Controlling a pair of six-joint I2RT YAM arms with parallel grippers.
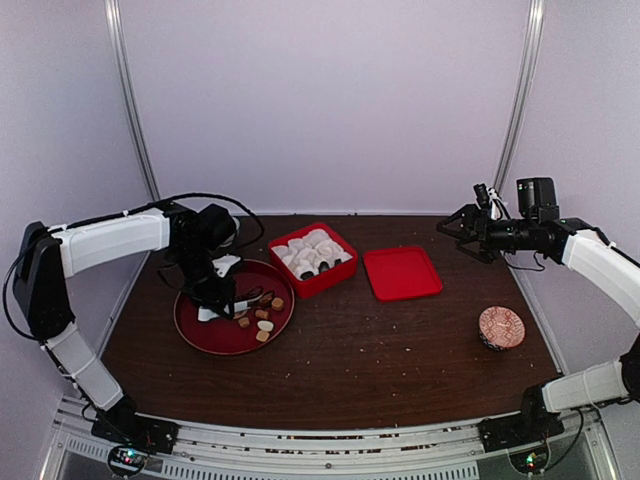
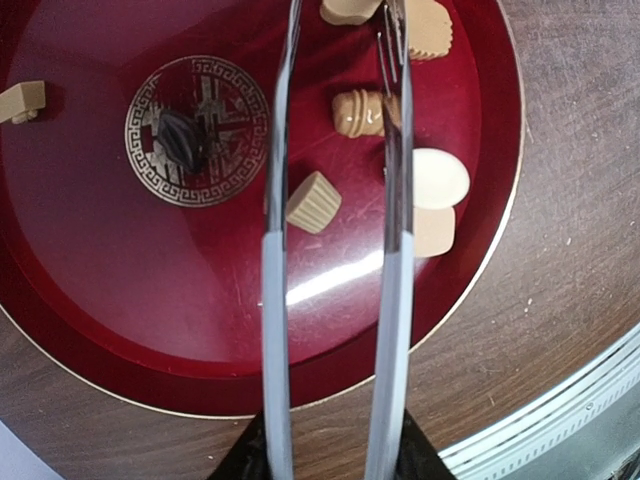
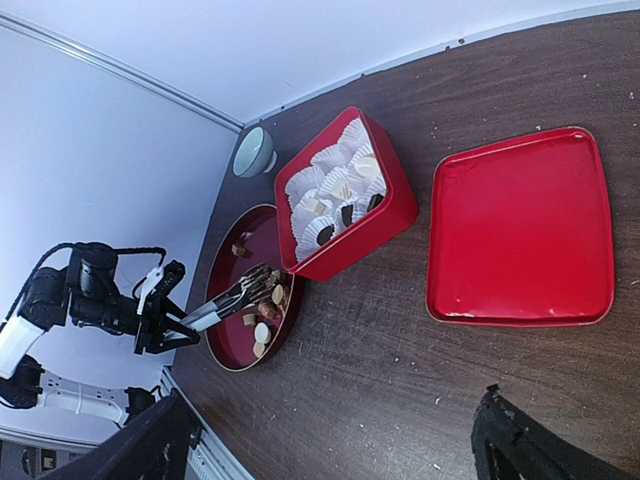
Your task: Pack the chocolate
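Observation:
My left gripper (image 1: 212, 290) is shut on the handle end of metal tongs (image 2: 275, 300). The tongs' arms stand apart over the round dark-red plate (image 2: 120, 300). Loose chocolate lies on the plate: a tan cup-shaped piece (image 2: 313, 201) between the arms, a ridged tan piece (image 2: 357, 112), a cream oval (image 2: 440, 178), a dark brown piece (image 2: 183, 140) and a tan cube (image 2: 22, 100). The tongs grip no piece. The red box (image 1: 330, 280) of white paper cups stands by the plate, with a few pieces (image 3: 325, 233) in cups. My right gripper (image 1: 458, 230) is open and empty, held high at the far right.
The red lid (image 1: 401, 272) lies flat to the right of the box. A small patterned bowl (image 1: 501, 327) sits at the near right. A pale bowl (image 3: 254, 152) stands behind the plate. White walls close in the table on three sides.

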